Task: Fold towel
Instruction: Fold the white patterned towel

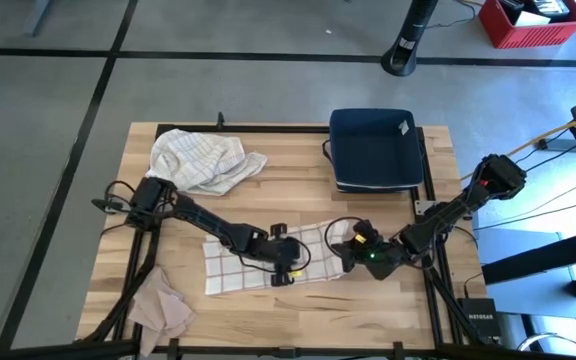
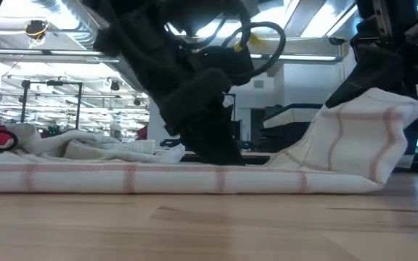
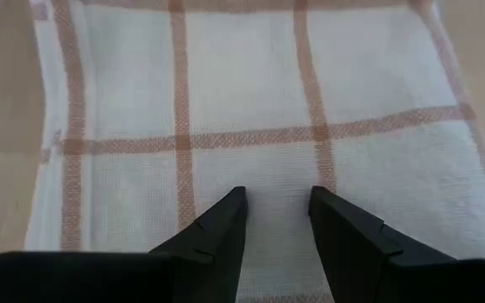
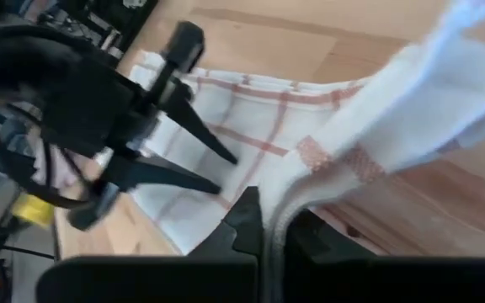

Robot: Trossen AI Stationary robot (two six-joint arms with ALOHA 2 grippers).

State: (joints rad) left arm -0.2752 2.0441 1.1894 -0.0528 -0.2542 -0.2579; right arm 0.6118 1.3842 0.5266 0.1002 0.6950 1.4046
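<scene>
A: Where is the towel (image 1: 268,262) now?

B: Flat under my left gripper (image 3: 276,220), jaws half apart and pressing it down. My right gripper (image 4: 274,220) is closed on 1 edge, lifted.

A: How will it handle?

B: Light, soft, it sags; I think corners are best.

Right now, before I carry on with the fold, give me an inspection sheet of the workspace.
Surface: wooden table, bare wood around the work.
Job's things: checked towel lying flat, its right end lifted.
Clutter: crumpled towel at the far left; beige cloth at the near left; dark blue tray at the far side.
Grippers: left tool open, tips down on the checked towel; right tool shut on the lifted end.
Cables: black loops along both arms; yellow cable off the table's right.
Surroundings: red crate on the floor.
</scene>
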